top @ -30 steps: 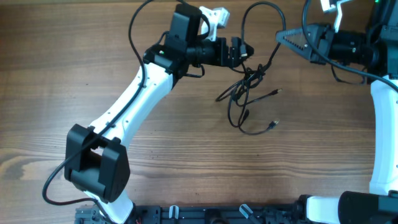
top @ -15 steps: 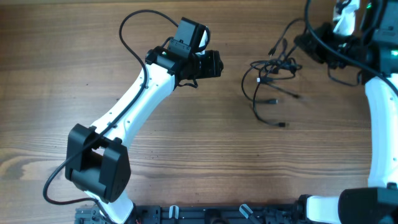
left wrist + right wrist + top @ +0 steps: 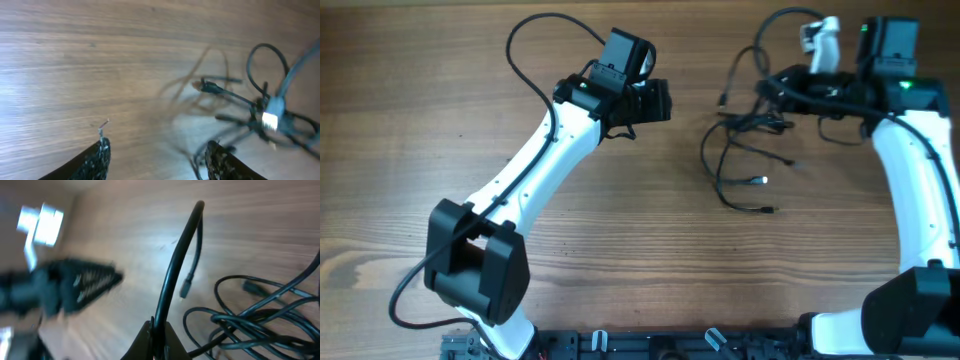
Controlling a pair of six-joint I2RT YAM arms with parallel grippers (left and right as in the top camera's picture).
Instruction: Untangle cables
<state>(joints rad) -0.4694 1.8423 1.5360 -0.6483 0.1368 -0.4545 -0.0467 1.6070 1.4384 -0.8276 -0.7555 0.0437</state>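
Note:
The cables [image 3: 757, 122] are a tangle of thin black cords on the wood table, right of centre, with loose loops and plug ends trailing toward the front. My right gripper [image 3: 783, 86] is shut on one cord at the tangle's far right side. The right wrist view shows that cord [image 3: 176, 265] clamped between the jaws [image 3: 156, 336], and the rest of the cables [image 3: 260, 317] lie to the right. My left gripper [image 3: 666, 100] is open and empty, left of the tangle and apart from it. In the left wrist view its fingers [image 3: 98, 159] frame bare wood, with the cables [image 3: 250, 107] ahead to the right.
The wood table [image 3: 620, 230] fills the view. The left arm [image 3: 535, 165] lies diagonally from the front left. The right arm [image 3: 920, 190] runs along the right edge. A thick arm cable [image 3: 535, 40] loops behind the left wrist.
My left gripper drew back to the left. My right gripper stayed closed on a cord and dragged the cables to the right; the loops have shifted.

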